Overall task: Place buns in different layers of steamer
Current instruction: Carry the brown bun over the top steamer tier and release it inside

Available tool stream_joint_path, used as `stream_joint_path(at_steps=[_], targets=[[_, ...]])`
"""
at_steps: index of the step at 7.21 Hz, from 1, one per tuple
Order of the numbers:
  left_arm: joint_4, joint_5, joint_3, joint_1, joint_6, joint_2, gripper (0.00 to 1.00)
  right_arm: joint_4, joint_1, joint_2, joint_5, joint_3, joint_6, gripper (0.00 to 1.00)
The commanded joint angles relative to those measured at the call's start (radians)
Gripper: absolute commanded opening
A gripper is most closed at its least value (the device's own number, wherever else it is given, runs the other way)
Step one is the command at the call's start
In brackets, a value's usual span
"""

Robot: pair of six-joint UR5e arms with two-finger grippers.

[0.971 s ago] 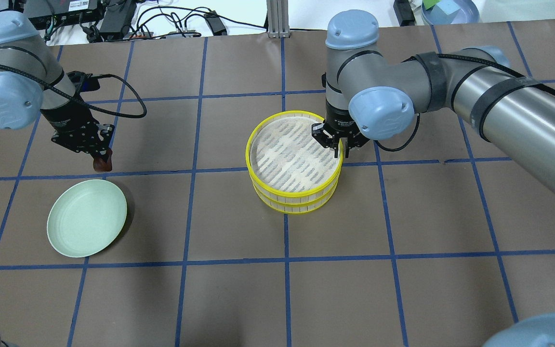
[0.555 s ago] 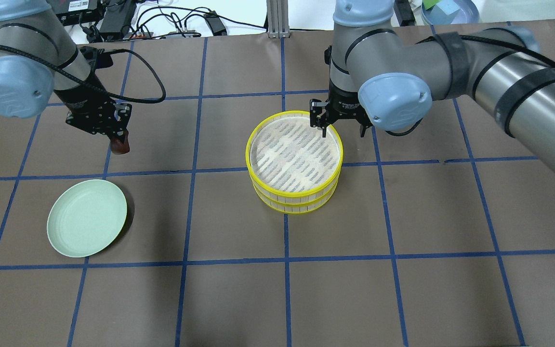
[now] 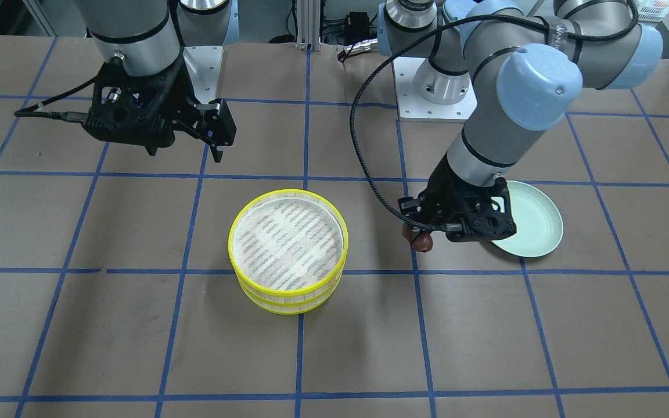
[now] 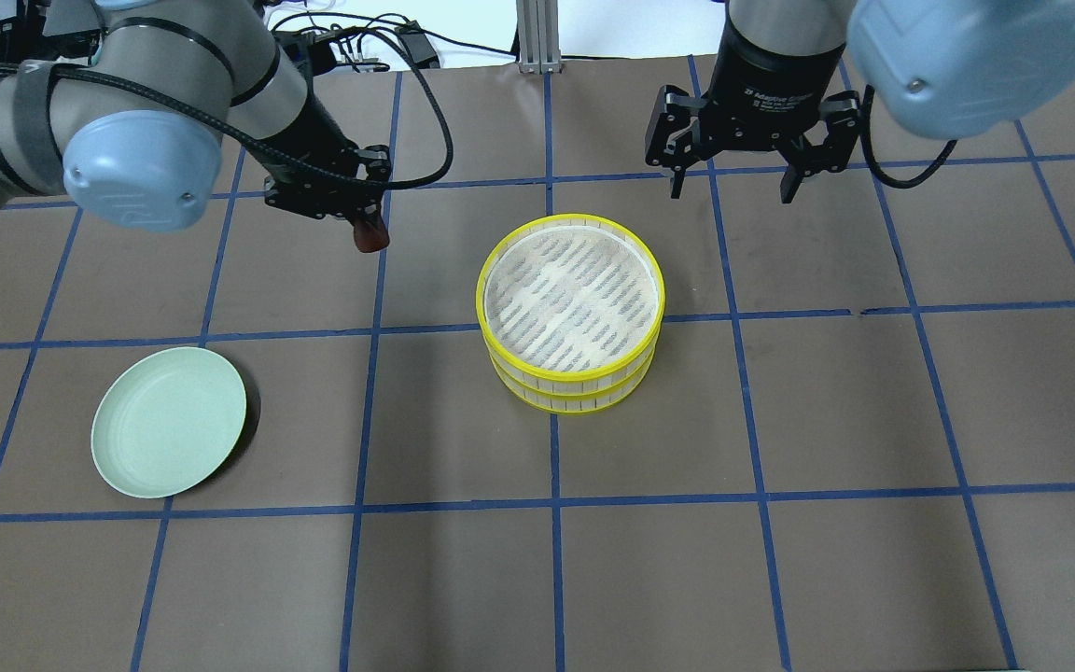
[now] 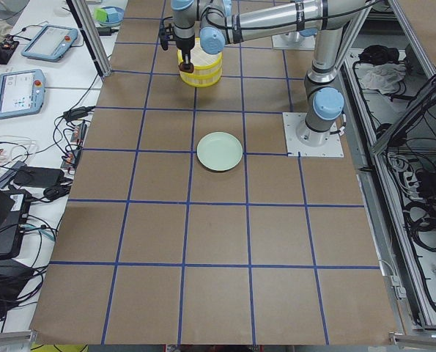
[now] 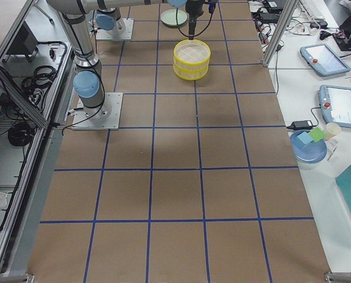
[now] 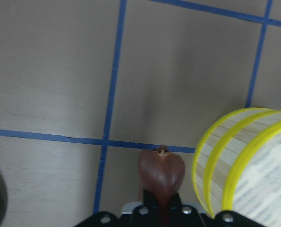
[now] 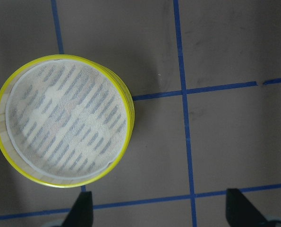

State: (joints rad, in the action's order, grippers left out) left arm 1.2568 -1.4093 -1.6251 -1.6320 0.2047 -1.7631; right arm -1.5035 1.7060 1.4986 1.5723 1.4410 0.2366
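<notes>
Brown bun [image 4: 370,239] aloft beside the stacked trays [image 4: 575,390]
Left claw [image 4: 365,226] grips it (one tray sits on the other); right claw [image 4: 732,193] hangs spread wide; green plate [image 4: 169,434] lies toward the table [image 4: 827,420]'s left edge.

left claw [image 7: 162,209] clamped on brown bun [image 7: 161,171], over table [image 7: 50,71]; stacked yellow-rimmed steamer trays [image 7: 234,163] just beside, at right.

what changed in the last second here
The left gripper, shut on the glossy dark reddish-brown bun, carried it from near the pale green plate toward the two stacked yellow-rimmed steamer trays. The right gripper left the top tray's rim and backed off, open. Trays and plate stayed put.
</notes>
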Motion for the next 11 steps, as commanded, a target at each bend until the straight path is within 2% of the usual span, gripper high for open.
stream_joint_path(at_steps=[1, 2, 3, 4, 5, 6, 7, 8, 11], targets=[[-0.020, 0.027, -0.005, -0.148, 0.134, -0.010, 0.00, 0.109, -0.026, 0.052, 0.003, 0.012, -0.142, 0.99], [-0.124, 0.044, -0.013, -0.202, 0.203, -0.024, 0.00, 0.076, -0.028, 0.089, 0.011, 0.077, -0.149, 0.90], [-0.173, 0.128, -0.013, -0.216, 0.238, -0.042, 0.00, 0.068, -0.026, 0.130, 0.011, 0.110, -0.149, 0.87], [-0.187, 0.191, -0.015, -0.223, 0.236, -0.062, 0.00, 0.034, -0.032, 0.129, 0.008, 0.111, -0.149, 0.92], [-0.188, 0.193, -0.021, -0.223, 0.223, -0.078, 0.00, -0.065, -0.035, 0.127, 0.014, 0.119, -0.149, 0.95], [-0.212, 0.190, -0.030, -0.223, 0.220, -0.088, 0.27, -0.114, -0.060, 0.126, 0.012, 0.124, -0.148, 0.99], [-0.217, 0.188, -0.030, -0.221, 0.222, -0.099, 0.96, -0.112, -0.078, 0.127, 0.012, 0.125, -0.151, 0.99], [-0.214, 0.188, -0.030, -0.223, 0.223, -0.085, 1.00, -0.107, -0.078, 0.127, 0.012, 0.125, -0.151, 0.99], [-0.218, 0.182, -0.028, -0.220, 0.223, -0.064, 1.00, -0.112, -0.075, 0.133, 0.014, 0.137, -0.148, 0.99]])
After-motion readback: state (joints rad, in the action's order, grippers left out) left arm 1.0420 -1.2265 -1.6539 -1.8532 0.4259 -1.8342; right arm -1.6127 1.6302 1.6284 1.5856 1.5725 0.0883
